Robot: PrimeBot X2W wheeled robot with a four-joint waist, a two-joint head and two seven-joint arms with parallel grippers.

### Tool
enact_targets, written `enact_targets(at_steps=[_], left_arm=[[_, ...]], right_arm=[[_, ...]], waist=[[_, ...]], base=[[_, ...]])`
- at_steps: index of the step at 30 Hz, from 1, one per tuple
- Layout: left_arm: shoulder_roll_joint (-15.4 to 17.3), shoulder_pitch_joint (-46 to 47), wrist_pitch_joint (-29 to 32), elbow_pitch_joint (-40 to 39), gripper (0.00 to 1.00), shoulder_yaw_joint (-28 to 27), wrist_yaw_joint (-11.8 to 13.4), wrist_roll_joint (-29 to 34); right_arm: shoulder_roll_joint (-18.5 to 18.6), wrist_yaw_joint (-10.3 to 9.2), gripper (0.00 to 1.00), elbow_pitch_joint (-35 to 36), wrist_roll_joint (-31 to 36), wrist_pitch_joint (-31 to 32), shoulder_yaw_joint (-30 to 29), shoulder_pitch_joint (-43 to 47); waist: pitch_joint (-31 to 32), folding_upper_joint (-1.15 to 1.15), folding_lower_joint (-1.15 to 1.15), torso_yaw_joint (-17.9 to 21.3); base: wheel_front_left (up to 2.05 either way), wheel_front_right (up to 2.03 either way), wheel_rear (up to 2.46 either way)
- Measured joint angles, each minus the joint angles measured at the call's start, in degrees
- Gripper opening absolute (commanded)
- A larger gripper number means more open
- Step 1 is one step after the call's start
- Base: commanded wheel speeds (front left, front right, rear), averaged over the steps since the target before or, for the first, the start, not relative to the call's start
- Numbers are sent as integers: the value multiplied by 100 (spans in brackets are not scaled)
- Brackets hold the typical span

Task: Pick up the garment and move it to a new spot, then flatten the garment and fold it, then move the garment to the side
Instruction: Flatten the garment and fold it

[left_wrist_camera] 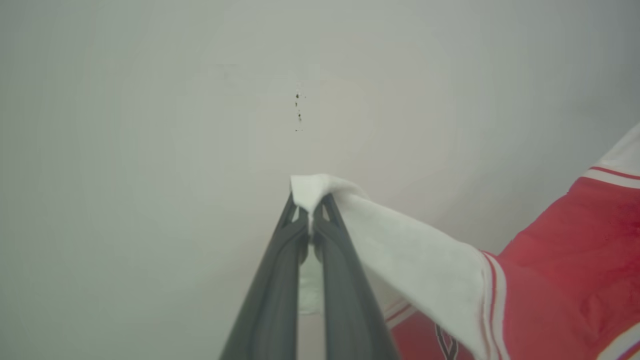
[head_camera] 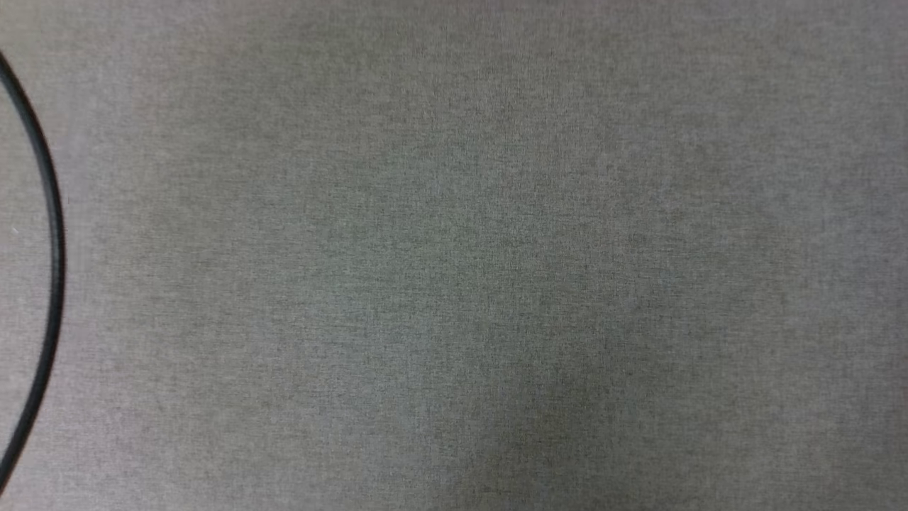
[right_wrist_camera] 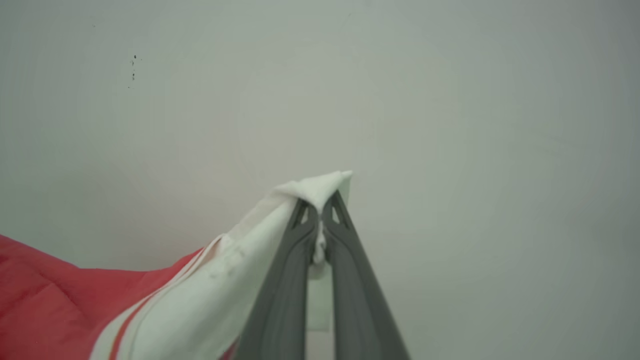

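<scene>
Open grey surface (head_camera: 454,255) (cable (head_camera: 58,255) leftward)

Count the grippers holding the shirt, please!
2. The left gripper pinches one sleeve of the shirt; the right gripper pinches the other sleeve.

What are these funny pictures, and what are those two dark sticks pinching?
They come from three cameras on a robot. One on its head looks down at a grey cloth surface with a thin black cord curving along its left edge. The others sit on its wrists. The dark sticks are fingers. The left hand is shut on one white sleeve of a red jersey T-shirt; the right hand is shut on the other sleeve.
</scene>
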State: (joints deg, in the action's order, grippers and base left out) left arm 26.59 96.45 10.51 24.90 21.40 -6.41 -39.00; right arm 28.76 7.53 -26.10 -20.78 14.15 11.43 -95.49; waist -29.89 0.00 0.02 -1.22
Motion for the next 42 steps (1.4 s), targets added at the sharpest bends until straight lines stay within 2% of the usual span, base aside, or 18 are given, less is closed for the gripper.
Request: enact_targets(at_steps=[5,11,19,27,30,36,42], left_arm=[[45,197,-289,506,0,15,-49,-26],[111,-200,-689,782,0,208,-85,-154],[241,-1617,-1359,887,0,489,-98,-372],[283,-3452,-2030,748,0,570,-96,-719],[359,-4220,-2137,533,0,591,15,-767],[579,-5868,-2276,-159,0,525,448,-992],[753,-7436,-2306,-915,0,454,877,-1278]], right_arm=[[-135,0,0,-793,69,-393,236,-494],[-231,0,0,-1336,-137,-877,781,-362],[-257,0,0,-1608,-740,-1578,1374,837],[-149,0,0,-1369,-1227,-2131,1797,2743],[-47,0,0,-1166,-1366,-2286,1820,3562],[29,0,0,-780,-1528,-2365,1662,5043],[19,0,0,-393,-1652,-2249,1206,6436]], waist=[[-131,0,-1,-2],[-158,0,-1,-51],[42,0,-1,-25],[560,0,-1,7],[822,0,-2,4],[1356,0,-3,40],[1833,0,-4,84]], base=[[0,0,0],[0,0,0],[0,0,0],[0,0,0],[0,0,0],[0,0,0],[0,0,0]])
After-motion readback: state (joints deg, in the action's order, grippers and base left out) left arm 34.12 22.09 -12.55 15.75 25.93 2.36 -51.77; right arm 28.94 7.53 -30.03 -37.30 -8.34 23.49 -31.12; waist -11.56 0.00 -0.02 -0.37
